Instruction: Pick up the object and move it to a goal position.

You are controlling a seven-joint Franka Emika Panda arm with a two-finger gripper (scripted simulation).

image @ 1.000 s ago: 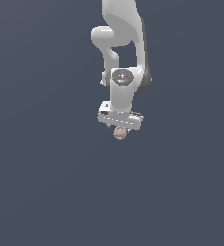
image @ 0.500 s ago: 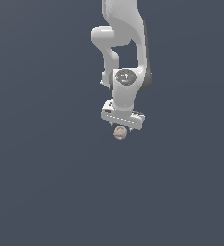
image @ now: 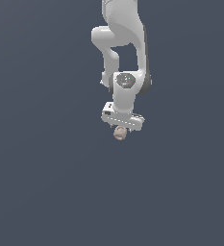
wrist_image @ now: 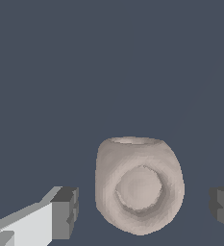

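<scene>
The white Panda arm point(image: 120, 53) hangs down over a plain slate-grey counter point(image: 46, 182), and under its wrist sits the claw point(image: 121, 126), right on top of the target. The object point(image: 119, 133), a small tan-pinkish lump, peeks out just below the claw body in the exterior view. From the wrist view, the claw point(wrist_image: 144, 206) is spread wide: one dark pad point(wrist_image: 65, 211) to one side, the other point(wrist_image: 223, 204) to the other, daylight between each and the object point(wrist_image: 140, 185), which shows a dimpled hollow in its face. So the approach looks nearly done, the lump is bracketed, but nothing is gripped yet; lowering further, closing, lifting and carrying to the goal all remain. No goal marker shows in either view. Nothing else around and nothing blocks the squeeze.
</scene>
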